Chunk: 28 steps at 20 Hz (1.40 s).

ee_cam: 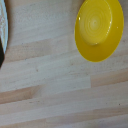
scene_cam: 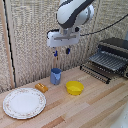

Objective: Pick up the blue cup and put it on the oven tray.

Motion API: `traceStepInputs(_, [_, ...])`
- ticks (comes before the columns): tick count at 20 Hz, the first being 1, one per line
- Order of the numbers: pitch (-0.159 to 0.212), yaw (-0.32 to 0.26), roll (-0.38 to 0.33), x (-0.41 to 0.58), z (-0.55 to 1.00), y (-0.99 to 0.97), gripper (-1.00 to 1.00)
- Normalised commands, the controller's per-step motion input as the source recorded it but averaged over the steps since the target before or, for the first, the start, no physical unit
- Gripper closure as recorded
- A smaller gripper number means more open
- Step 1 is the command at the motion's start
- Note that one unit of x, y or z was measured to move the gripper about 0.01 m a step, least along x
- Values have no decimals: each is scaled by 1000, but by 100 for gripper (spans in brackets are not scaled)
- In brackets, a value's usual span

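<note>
Exterior view findings, largest item first. Wooden table [scene_cam: 95, 107] fills the lower half of the frame. Toaster oven [scene_cam: 116, 50] sits at the right edge, its oven tray [scene_cam: 102, 64] of dark parallel bars drawn out toward the centre. Robot arm enters from the top centre, with the gripper [scene_cam: 62, 51] hanging in the air above the blue cup [scene_cam: 55, 76] and well clear of it. The fingers appear to stand apart with nothing between them, though the frame is too coarse to be certain. White plate [scene_cam: 24, 102] lies at lower left. Yellow bowl [scene_cam: 74, 88] rests just right of the cup. A small orange item [scene_cam: 41, 87], unidentified, lies just left of the cup.

Wrist view shows only bare table boards, the yellow bowl at upper right, and a sliver of the plate at the left edge. The cup does not appear there.

Assessment: the cup is not yet grasped and stands upright on the table, left of centre. Risks: a descent offset toward the bowl could strike its rim; a finger landing on the cup's rim could tip it; and the cup's narrow base could sit unsteadily across the tray's bars.
</note>
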Motion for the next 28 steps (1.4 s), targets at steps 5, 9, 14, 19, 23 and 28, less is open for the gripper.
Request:
traceStepInputs(5, [37,-121,9,525,-63,-490,-100])
traceStepInputs(9, [32,-122,6,478,-41,-499,-100])
traceStepInputs(14, [73,-95,-9,277,-231,-270,-100])
traceStepInputs(19, [75,-39,-36,389,-365,-3,-100])
traceStepInputs(23, [69,-18,-41,489,-299,0,-100])
traceStepInputs(28, [59,0,-29,533,-273,0,-100])
